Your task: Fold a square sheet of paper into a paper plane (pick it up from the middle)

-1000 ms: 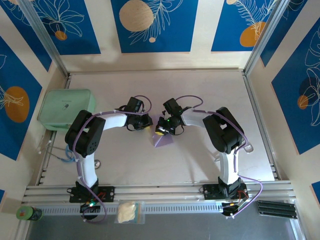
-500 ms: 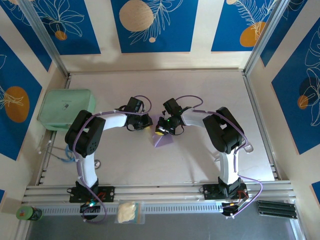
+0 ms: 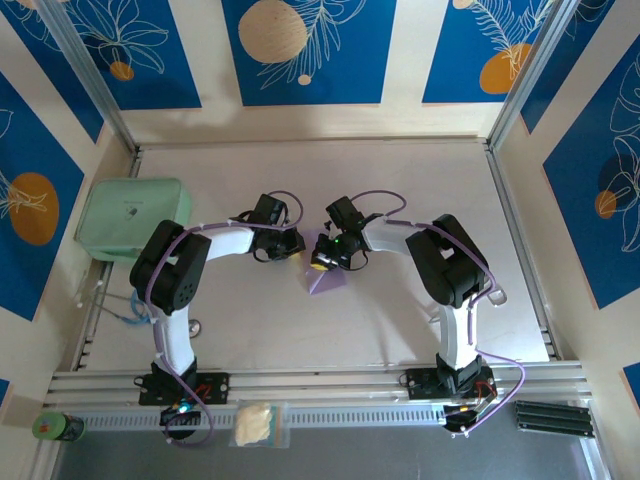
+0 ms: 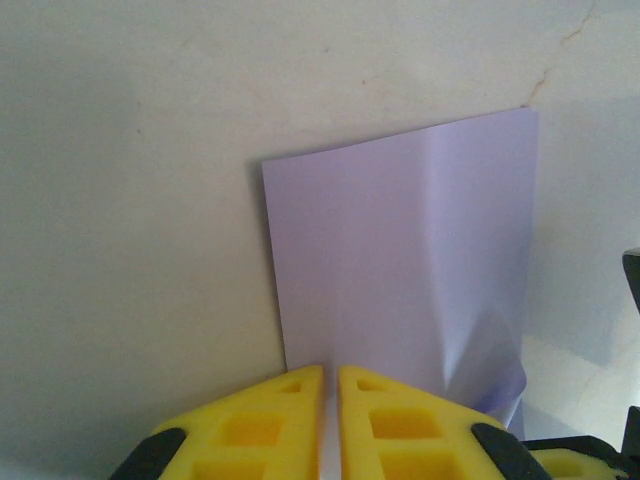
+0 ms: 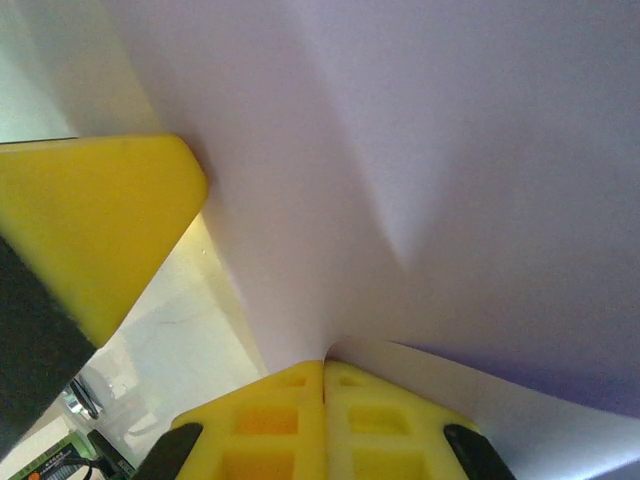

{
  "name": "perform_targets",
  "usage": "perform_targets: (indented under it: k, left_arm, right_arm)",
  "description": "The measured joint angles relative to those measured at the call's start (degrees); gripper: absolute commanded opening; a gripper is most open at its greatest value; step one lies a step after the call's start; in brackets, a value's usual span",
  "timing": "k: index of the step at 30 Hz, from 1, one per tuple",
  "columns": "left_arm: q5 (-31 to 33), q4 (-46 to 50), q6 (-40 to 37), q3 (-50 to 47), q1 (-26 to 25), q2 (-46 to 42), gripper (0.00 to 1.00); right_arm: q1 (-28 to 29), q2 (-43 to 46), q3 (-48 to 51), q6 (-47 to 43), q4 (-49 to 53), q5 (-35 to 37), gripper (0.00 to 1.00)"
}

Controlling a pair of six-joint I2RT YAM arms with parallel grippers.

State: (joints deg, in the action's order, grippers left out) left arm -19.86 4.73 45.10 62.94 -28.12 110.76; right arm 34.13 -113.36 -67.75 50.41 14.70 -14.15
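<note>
Unmoved since a second ago — arms and paper alike. Left gripper [image 4: 330, 388] pinched shut on the near edge of the lilac sheet of paper [image 4: 400, 260], right gripper [image 5: 323, 378] clamped on it too — sheet creased, between both at the middle of the table [image 3: 420, 180].

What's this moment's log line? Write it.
left gripper: shut on paper sheet | right gripper: shut on paper sheet | paper sheet: creased

Robot lab cell: aluminium-framed table [image 3: 400, 180], blue printed wall panels [image 3: 310, 50].
</note>
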Motion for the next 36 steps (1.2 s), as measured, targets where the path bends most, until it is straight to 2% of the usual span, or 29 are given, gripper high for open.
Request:
perform_targets:
  k: [23,31,36]
  left_arm:
    - [-0.02,0.00,-0.02,0.00,0.00,0.00,0.15]
    - [-0.07,0.76,-0.02,0.57,0.00,0.00,0.16]
    - [-0.02,2.23,-0.02,1.57,0.00,0.00,0.19]
  right_arm:
    - [0.00,0.28,0.04,0.00,0.94,0.44,0.00]
    - [0.00,0.09,-0.02,0.00,0.96,-0.07,0.05]
    - [-0.07,-0.35,-0.28,0.00,1.09,-0.76,0.15]
